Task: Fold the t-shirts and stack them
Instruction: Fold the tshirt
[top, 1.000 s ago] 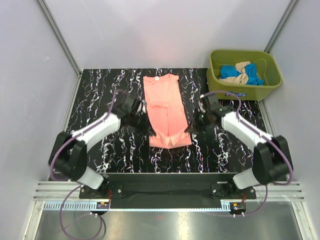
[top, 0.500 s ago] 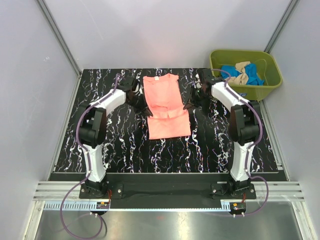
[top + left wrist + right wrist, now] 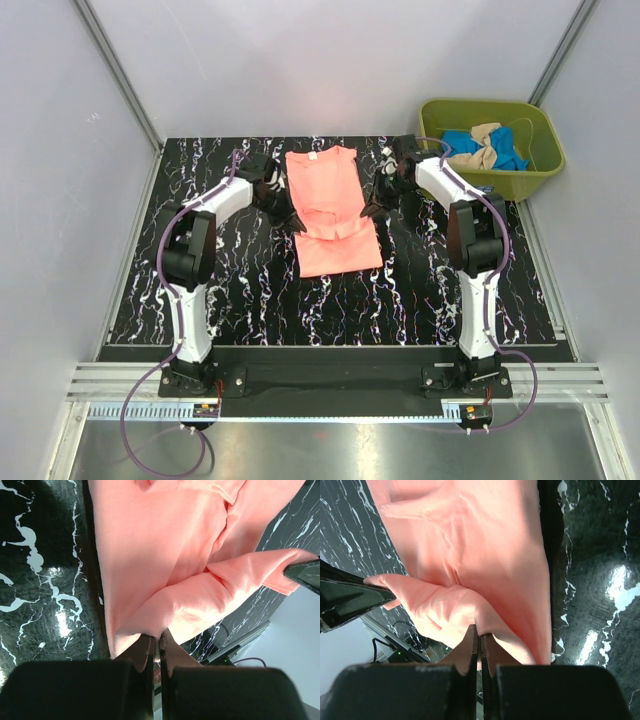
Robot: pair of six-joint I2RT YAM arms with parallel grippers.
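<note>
A salmon-pink cloth t-shirt (image 3: 330, 205) is spread on the black white-veined tabletop (image 3: 230, 290), its side edges pinched by the left gripper (image 3: 288, 218) and right gripper (image 3: 372, 208). A bright blue tee (image 3: 505, 156) and a beige-tan tee (image 3: 483, 143) are heaped in the olive-green plastic tub (image 3: 437, 160) beside the right arm.

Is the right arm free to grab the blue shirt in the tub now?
Probably not yet: the right gripper is shut on the pink shirt. The blue shirt lies in the open tub.

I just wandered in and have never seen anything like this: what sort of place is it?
Probably a robot test booth: a left arm and right arm bolted at a black marbled table, plain white walls around, both holding a salmon-pink t-shirt.
</note>
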